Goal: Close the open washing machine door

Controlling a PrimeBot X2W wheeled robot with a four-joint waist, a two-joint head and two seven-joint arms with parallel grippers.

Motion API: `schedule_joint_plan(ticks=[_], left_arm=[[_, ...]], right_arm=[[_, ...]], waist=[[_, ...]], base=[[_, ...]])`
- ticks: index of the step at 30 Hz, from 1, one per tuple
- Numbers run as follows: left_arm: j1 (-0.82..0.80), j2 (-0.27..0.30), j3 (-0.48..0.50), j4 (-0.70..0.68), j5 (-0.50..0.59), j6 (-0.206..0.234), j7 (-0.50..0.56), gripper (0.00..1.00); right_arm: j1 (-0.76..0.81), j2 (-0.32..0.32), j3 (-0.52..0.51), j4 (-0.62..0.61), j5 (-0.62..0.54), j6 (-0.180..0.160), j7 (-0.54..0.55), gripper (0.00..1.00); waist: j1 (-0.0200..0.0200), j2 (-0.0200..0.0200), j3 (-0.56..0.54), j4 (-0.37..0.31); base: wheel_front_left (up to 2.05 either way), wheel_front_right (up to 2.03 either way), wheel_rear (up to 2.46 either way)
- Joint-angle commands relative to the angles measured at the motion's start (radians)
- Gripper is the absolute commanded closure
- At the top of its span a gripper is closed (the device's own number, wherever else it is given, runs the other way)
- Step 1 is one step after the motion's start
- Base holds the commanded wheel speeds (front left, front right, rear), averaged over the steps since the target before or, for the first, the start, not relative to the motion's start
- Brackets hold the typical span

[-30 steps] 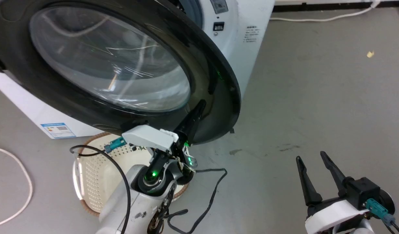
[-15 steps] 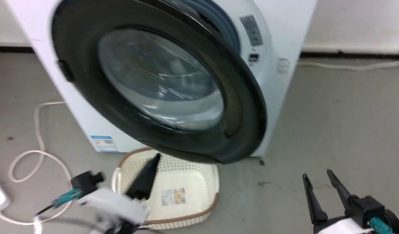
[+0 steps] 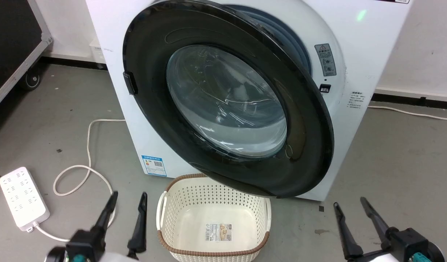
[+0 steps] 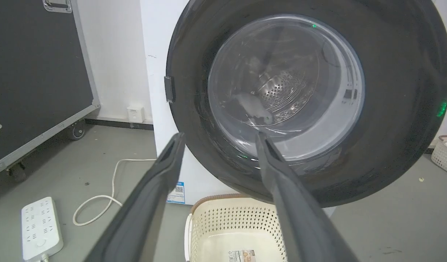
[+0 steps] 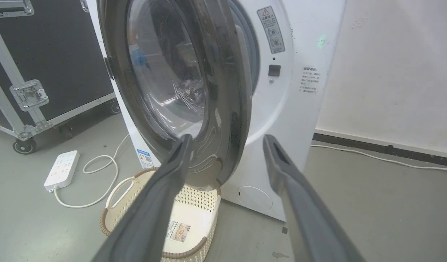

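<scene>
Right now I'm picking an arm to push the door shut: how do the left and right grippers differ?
The left gripper sits left of the basket, near the hinged side of the washing machine door; the right gripper sits right of it, near the free edge. The left gripper's wrist view faces the door squarely; the right gripper's shows it at a slant. Both are open, empty, off the door.

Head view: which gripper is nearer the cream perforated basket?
The left gripper: its dark fingers stand right beside the cream perforated basket's rim; the right gripper sits farther off.
</scene>
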Motion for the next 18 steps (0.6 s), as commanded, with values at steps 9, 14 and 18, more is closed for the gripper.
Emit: schedule_joint_plan(ticks=[9, 14, 18], left_arm=[[0.083, -0.070, 0.030, 0.001, 0.172, 0.010, -0.005, 0.00], [0.057, -0.093, 0.033, 0.017, 0.201, -0.002, -0.005, 0.00], [0.029, -0.112, 0.029, 0.020, 0.218, -0.012, -0.005, 0.00]], right_arm=[[0.003, -0.005, 0.119, -0.020, 0.022, 0.001, 0.004, 1.00], [-0.081, -0.080, 0.233, -0.051, 0.049, 0.001, 0.039, 1.00], [-0.172, -0.146, 0.288, -0.057, 0.079, 0.001, 0.082, 1.00]], waist=[[0.0001, 0.0000, 0.027, 0.037], [0.0001, 0.0000, 0.088, 0.074], [0.0001, 0.0000, 0.141, 0.100]], base=[[0.00, 0.00, 0.00], [0.00, 0.00, 0.00], [0.00, 0.00, 0.00]])
